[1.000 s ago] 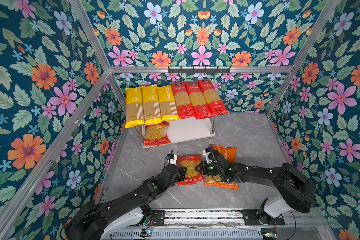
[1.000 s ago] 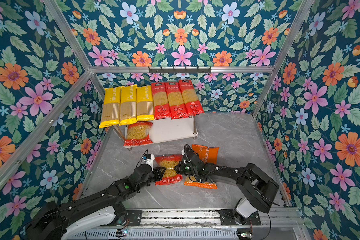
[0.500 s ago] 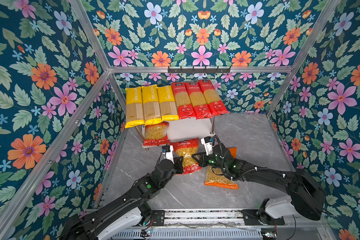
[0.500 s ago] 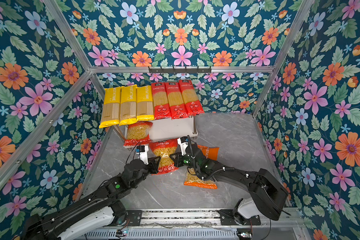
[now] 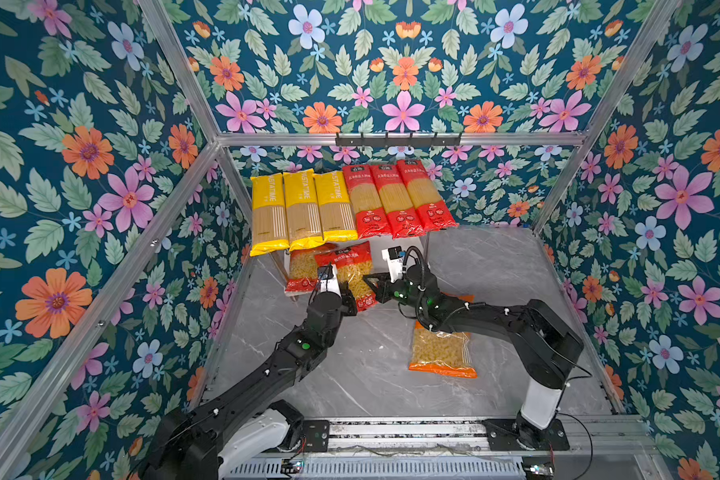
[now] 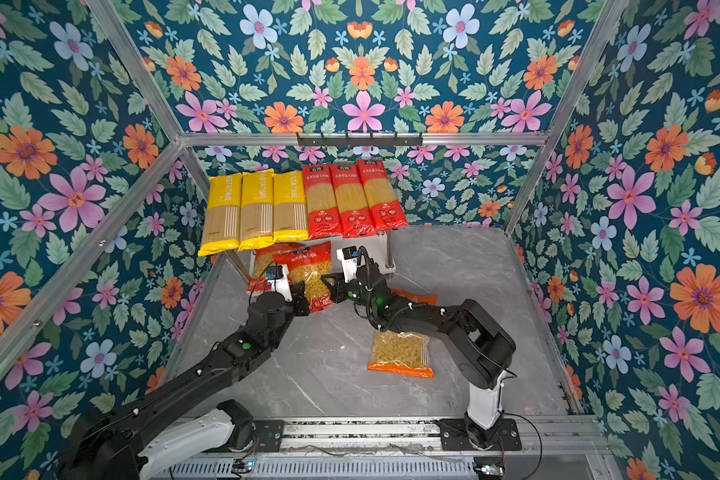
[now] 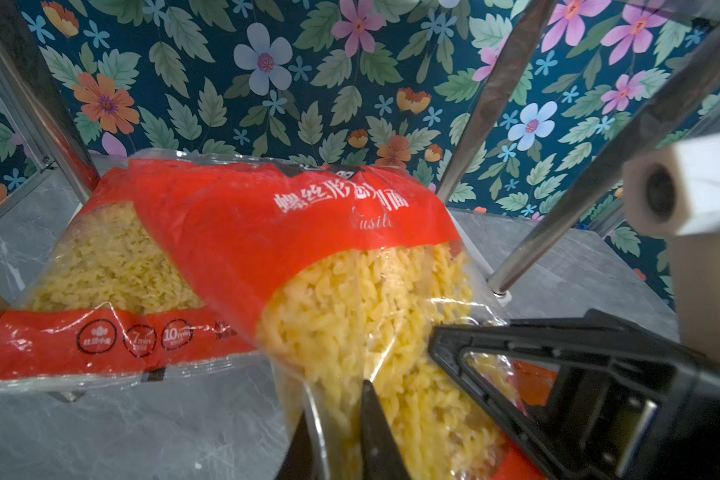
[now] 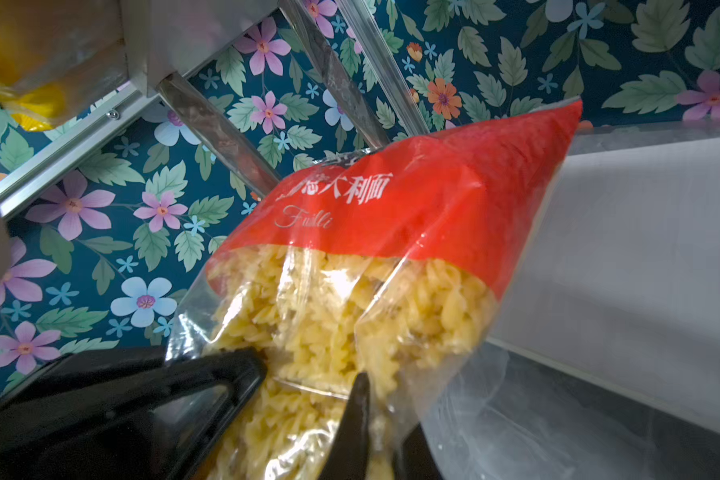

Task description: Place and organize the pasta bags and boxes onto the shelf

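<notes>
The left gripper and the right gripper pinch the left and right side edges of the lifted red fusilli bag, whose long axis points ahead to the lower board of the shelf, beside a second red bag.

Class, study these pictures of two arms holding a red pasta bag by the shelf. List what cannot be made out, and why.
Orange bag: far end hidden under the right arm, both top views.
Shelf: lower board largely covered by the spaghetti packs and the held red bag, top views.
Second red bag: partly covered by the held one, top views.
Held red bag's lower end: cut off at the bottom edge, wrist views.
</notes>
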Robot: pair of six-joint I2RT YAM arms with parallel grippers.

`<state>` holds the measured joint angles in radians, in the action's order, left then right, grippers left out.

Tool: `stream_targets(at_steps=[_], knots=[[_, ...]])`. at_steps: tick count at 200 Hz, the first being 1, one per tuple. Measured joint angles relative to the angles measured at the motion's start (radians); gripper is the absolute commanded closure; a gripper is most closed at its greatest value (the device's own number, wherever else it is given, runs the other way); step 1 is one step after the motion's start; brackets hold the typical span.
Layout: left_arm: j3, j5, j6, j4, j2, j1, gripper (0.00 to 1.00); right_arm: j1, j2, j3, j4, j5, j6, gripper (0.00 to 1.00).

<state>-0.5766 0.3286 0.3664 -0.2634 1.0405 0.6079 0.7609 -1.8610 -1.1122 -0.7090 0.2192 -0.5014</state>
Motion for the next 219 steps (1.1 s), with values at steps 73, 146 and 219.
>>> stream_targets(at_steps=[73, 146, 219], knots=[[-0.039, -0.071, -0.030, -0.153, 0.207, -0.097, 0.93, -0.044, -0.219, -0.184, -0.038, 0.014, -0.024, 1.00], [-0.148, -0.098, -0.032, -0.232, 0.437, -0.149, 0.93, -0.085, -0.307, -0.327, 0.098, -0.027, -0.065, 0.80], [-0.221, -0.083, -0.023, -0.237, 0.557, -0.176, 0.96, -0.092, -0.228, -0.240, 0.206, -0.151, -0.134, 0.45]])
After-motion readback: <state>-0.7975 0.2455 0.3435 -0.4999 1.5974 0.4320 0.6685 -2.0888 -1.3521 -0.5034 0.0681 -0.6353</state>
